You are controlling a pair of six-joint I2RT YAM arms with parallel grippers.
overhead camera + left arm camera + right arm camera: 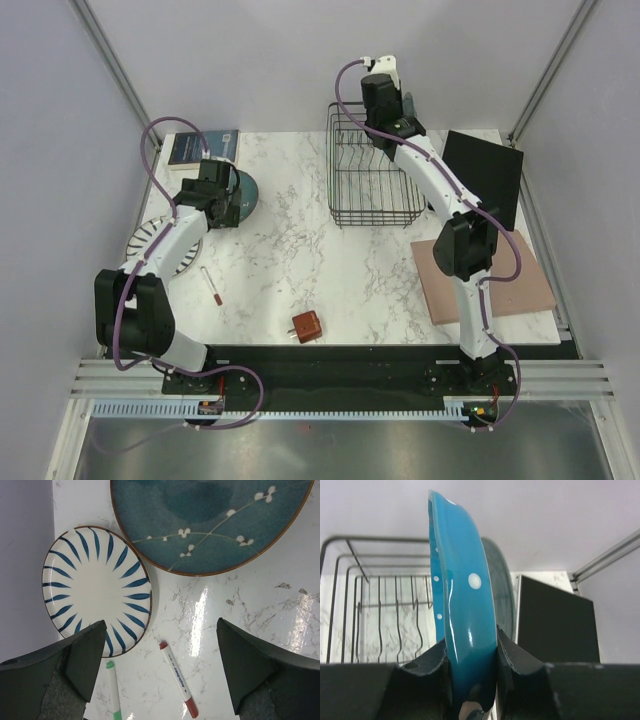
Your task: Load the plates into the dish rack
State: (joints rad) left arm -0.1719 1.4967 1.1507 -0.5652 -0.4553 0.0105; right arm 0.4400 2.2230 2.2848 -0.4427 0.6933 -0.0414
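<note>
Starting with the marble table [290, 240]: at 1 o'clock on it, the black wire dish rack [375, 180], tines upright. At 3 o'clock, black panel [485, 175] and, nearer, pink board [500, 285]. Over the far side of the rack, right gripper [470, 650] clenched on the blue dotted plate [465, 605], held upright on edge. Just behind it, grey-green plate [504, 590]; cannot tell if inside the rack. At 10 o'clock, dark teal plate [210, 520] lying flat below the left gripper [160, 625], released wide, grasping nothing. At 9 o'clock, striped plate [95, 590] flat, just beside the teal one. Nearer, red marker [177, 677] and green marker [114, 690].
</note>
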